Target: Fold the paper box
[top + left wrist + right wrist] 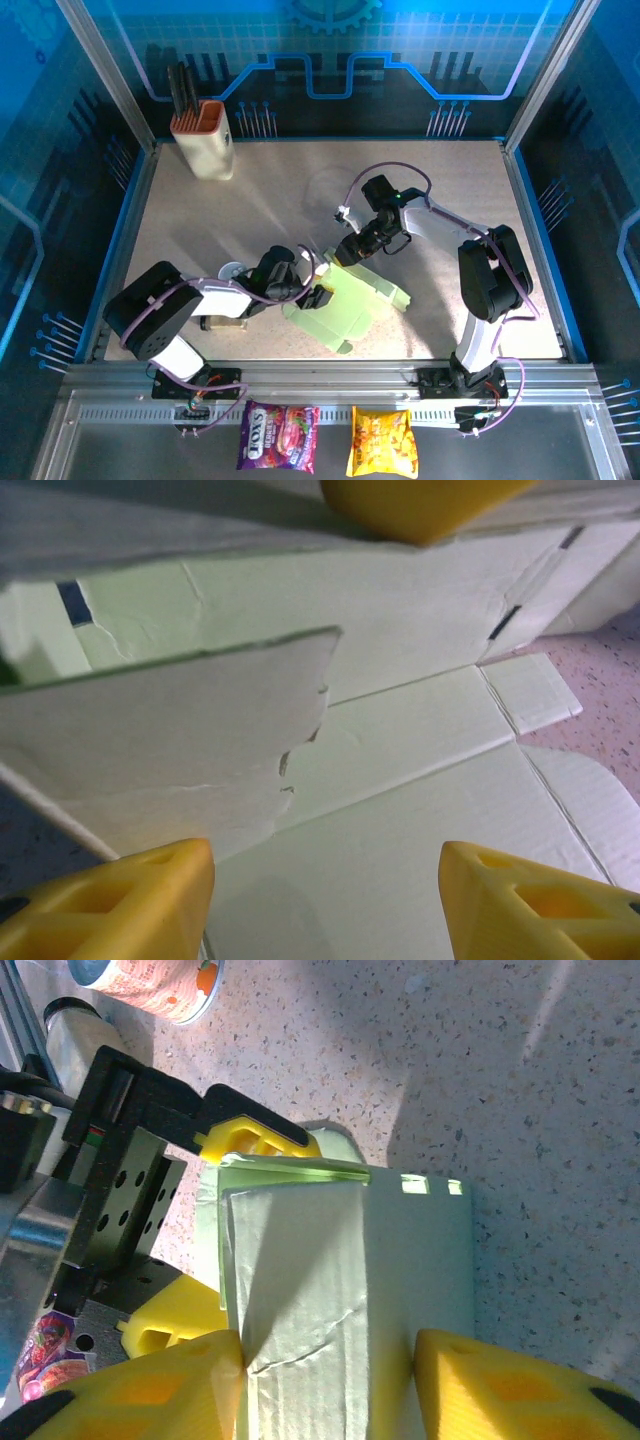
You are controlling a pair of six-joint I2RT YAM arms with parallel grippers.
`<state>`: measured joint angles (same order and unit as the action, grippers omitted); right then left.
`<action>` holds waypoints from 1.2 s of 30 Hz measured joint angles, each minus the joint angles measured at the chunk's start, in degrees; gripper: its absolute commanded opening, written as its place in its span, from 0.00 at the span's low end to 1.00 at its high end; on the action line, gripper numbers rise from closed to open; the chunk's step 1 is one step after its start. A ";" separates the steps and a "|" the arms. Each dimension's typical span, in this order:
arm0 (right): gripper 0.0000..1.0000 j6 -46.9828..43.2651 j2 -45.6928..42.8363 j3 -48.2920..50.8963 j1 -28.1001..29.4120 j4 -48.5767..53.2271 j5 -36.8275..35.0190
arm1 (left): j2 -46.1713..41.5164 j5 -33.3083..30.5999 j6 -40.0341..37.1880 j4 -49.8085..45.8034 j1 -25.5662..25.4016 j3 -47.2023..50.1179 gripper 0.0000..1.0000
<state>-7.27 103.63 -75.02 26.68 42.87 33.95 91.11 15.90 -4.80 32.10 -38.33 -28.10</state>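
Green paper box (345,305) lies between both grippers. Left gripper (325,855) is spread wide over it. Right gripper (328,1352) straddles a folded-up flap; I cannot tell if it pinches.

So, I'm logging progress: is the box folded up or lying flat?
Partly folded. One panel of the box stands raised, while its other panels and flaps lie spread on the table.
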 measured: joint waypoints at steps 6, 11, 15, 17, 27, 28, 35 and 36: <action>0.50 0.00 0.00 0.00 0.00 0.00 0.17 | 1.68 0.04 0.44 0.85 0.00 -1.18 0.56; 0.49 0.00 0.00 0.00 0.07 0.00 0.09 | 2.45 0.02 1.55 2.49 0.00 -1.44 0.48; 0.49 0.02 0.00 0.00 0.37 -0.02 -0.17 | 3.19 0.00 2.95 4.57 0.00 -1.44 0.41; 0.49 0.02 0.00 0.00 0.42 -0.02 -0.33 | 3.74 0.00 3.67 6.03 0.00 -1.44 0.38; 0.48 0.22 0.00 0.00 0.79 -0.02 -0.59 | 5.62 -0.02 6.71 10.49 0.00 -1.44 0.29; 0.47 0.24 0.00 0.00 0.92 -0.02 -0.70 | 5.77 -0.04 6.95 10.78 0.00 -1.44 0.29; 0.43 0.39 0.00 0.00 1.57 -0.02 -2.34 | 6.56 -0.04 8.15 13.14 0.00 -1.38 0.29; 0.42 0.39 0.00 0.00 1.68 -0.04 -2.51 | 6.56 -0.04 8.24 13.42 0.00 -1.33 0.30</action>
<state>-6.87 103.63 -75.02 28.36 42.83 31.44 97.67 15.86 3.44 45.52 -38.33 -29.43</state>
